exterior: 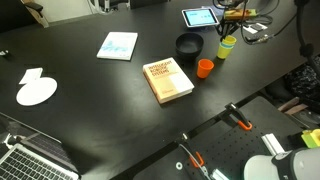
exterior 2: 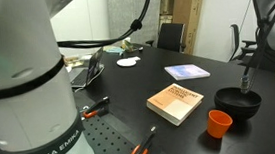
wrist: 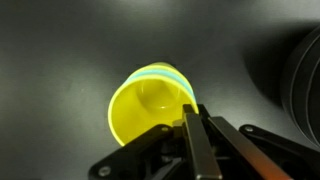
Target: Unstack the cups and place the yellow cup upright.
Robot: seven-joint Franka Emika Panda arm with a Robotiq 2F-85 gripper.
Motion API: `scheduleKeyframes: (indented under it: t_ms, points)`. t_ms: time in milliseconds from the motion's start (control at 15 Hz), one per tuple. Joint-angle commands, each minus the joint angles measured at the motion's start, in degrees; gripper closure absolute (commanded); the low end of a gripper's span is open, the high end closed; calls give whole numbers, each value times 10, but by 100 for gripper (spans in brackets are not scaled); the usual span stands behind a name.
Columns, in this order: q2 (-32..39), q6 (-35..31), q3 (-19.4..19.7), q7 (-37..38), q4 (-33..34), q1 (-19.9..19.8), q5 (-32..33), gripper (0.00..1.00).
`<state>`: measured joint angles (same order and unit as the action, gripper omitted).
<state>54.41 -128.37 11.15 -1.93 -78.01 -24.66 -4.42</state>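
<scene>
In the wrist view I look down into the yellow cup (wrist: pixel 145 105). A light blue band (wrist: pixel 158 70) along its far edge is the light blue cup nested with it. My gripper (wrist: pixel 190 113) is shut on the yellow cup's near rim, its fingers pressed together over the wall. In an exterior view the stacked cups (exterior: pixel 227 48) stand at the far right of the table under the gripper (exterior: pixel 231 31). The orange cup (exterior: pixel 204 68) (exterior 2: pixel 219 123) stands alone and upright, next to the book.
A black bowl (exterior: pixel 187 45) (exterior 2: pixel 238 103) (wrist: pixel 300 80) sits close beside the cups. A book (exterior: pixel 169 80) (exterior 2: pixel 175 104) lies mid-table and a blue booklet (exterior: pixel 118 45) further off. A tablet (exterior: pixel 200 17) and cables lie behind the cups. White paper (exterior: pixel 37 92) and a laptop (exterior: pixel 35 160) are far away.
</scene>
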Motion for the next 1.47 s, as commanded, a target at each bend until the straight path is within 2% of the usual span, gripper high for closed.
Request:
scheduleKeyframes:
  t_ms: [0, 400, 1067, 1400]
  points:
    - [19, 27, -5, 5, 42, -10, -9, 95]
    - [12, 41, -8, 6, 44, -12, -13, 93]
    - [-30, -3, 3, 5, -19, 6, -2, 94]
    - [-69, -44, 17, 16, -64, 23, 9, 94]
